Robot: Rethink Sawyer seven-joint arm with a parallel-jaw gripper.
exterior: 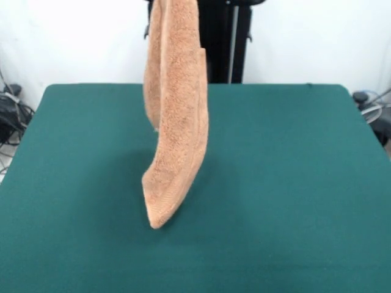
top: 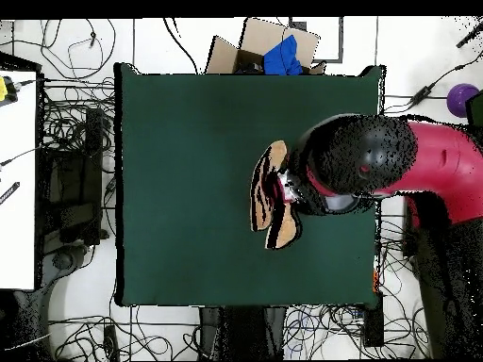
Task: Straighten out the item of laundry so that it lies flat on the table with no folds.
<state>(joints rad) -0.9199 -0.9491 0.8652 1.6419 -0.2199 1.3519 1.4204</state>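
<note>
One towel (exterior: 177,122) hangs in long folds from above the front view's top edge, its lowest corner at or just over the table (exterior: 293,183) near the middle, and we see green felt bare on every side out to the table's edges. From overhead we count one red and black arm (top: 415,170) reaching in from the side over the towel, and its gripper is in sight, closed on the towel. Around the table lie white floor, tangled cables (top: 71,141), and one cardboard box (top: 274,42) with blue cloth.
</note>
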